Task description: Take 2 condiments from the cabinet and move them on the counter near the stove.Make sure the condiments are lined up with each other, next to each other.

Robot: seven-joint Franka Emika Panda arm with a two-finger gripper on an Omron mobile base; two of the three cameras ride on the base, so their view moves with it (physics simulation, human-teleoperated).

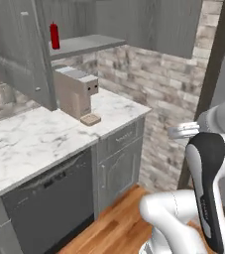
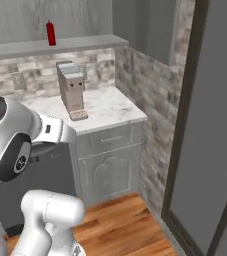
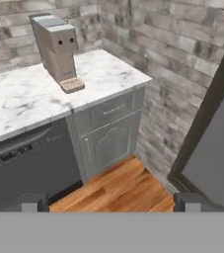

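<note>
One red condiment bottle (image 1: pixel 54 35) (image 2: pixel 50 33) stands upright on the pale shelf of the open grey cabinet (image 1: pixel 86 45) (image 2: pixel 60 47), above the white marble counter (image 1: pixel 34 134) (image 2: pixel 105 107) (image 3: pixel 24 99). The stove is out of view. My gripper (image 3: pixel 111 205) is open, its two dark fingertips (image 3: pixel 34 202) wide apart with nothing between them. It hangs well back from the counter and far below the shelf, looking over the counter's right end and the wood floor.
A beige coffee machine (image 1: pixel 77 92) (image 2: pixel 71 90) (image 3: pixel 56 49) stands on the counter under the shelf. A dark dishwasher front (image 1: pixel 49 198) (image 3: pixel 24 163) and grey base cabinet (image 1: pixel 119 163) (image 3: pixel 108 138) sit below. The open cabinet door (image 1: pixel 15 54) juts out left. A tall dark panel (image 2: pixel 210 150) bounds the right.
</note>
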